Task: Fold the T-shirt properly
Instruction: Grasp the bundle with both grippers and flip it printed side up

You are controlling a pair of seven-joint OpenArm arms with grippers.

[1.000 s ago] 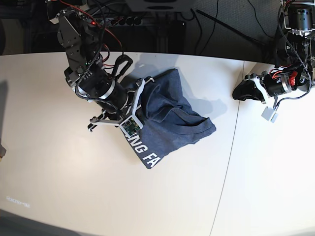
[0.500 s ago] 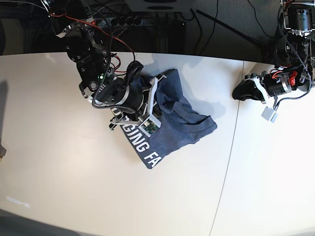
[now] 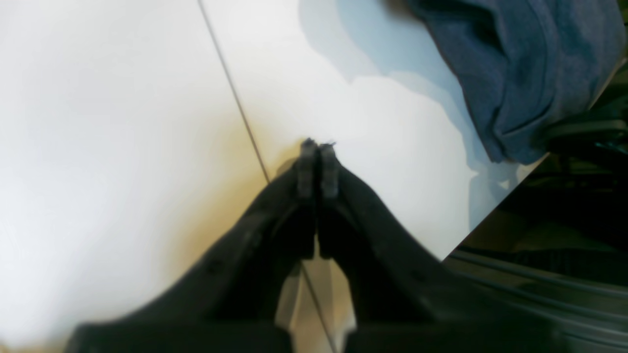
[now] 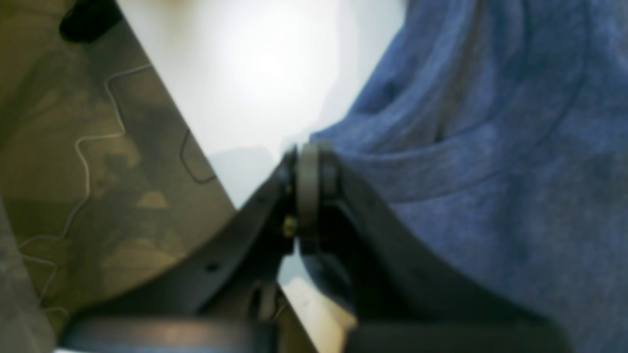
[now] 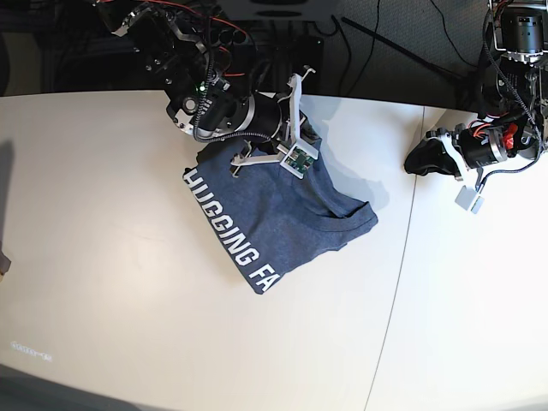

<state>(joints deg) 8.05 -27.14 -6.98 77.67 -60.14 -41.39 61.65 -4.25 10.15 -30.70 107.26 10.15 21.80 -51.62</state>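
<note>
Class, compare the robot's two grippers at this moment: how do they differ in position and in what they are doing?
The right gripper is at the T-shirt, shut on its far edge; the left gripper is shut on nothing. In the base view, the right works mid-table, while the left sits apart by the table seam. Both have dark fingers, closed.

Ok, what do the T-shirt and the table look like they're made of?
T-shirt: soft knit fabric, probably cotton jersey; heathered blue-grey, matte, draping in folds, with white printed letters.
Table: smooth, hard white panels, likely laminate or painted board; a slight sheen, and a thin seam runs between two panels. The core material can't be told.
</note>
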